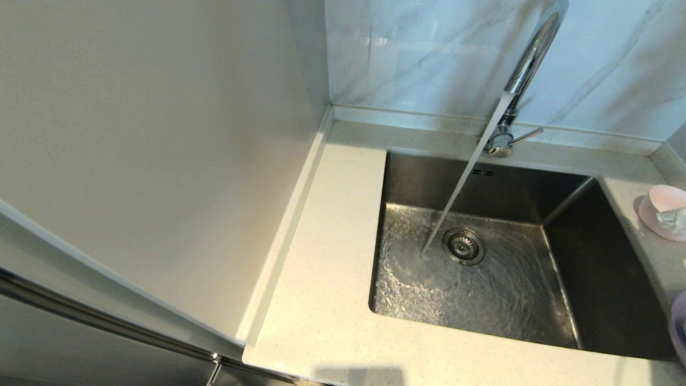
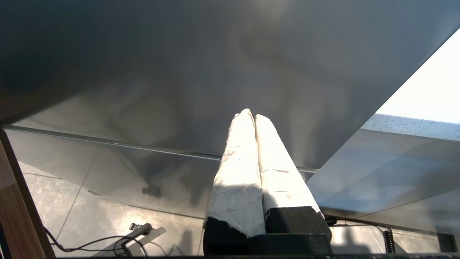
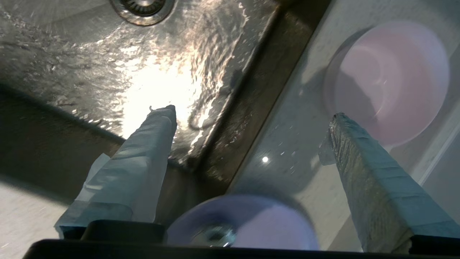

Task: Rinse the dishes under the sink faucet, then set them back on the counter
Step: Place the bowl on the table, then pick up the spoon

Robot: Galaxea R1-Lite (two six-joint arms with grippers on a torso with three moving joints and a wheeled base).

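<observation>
Water runs from the chrome faucet (image 1: 528, 59) into the steel sink (image 1: 605, 279), landing beside the drain (image 1: 463, 246). The pale pink bowl (image 1: 662, 206) (image 3: 391, 79) stands on the counter (image 1: 321, 300) to the right of the basin. The lavender plate (image 1: 679, 321) (image 3: 251, 223) sits nearer on the same strip, with a little shiny water (image 3: 215, 235) in it. My right gripper (image 3: 251, 118) hovers open over the sink's right rim, between the two dishes, holding nothing. One taped fingertip (image 3: 339, 126) overlaps the pink bowl. My left gripper (image 2: 251, 115) is shut and empty, by a cabinet front.
A tall pale panel (image 1: 161, 134) walls off the counter's left side. The raised back edge (image 1: 429, 120) and marble wall (image 1: 429, 48) stand behind the faucet lever (image 1: 528, 135). Cables (image 2: 100, 244) lie on the tiled floor in the left wrist view.
</observation>
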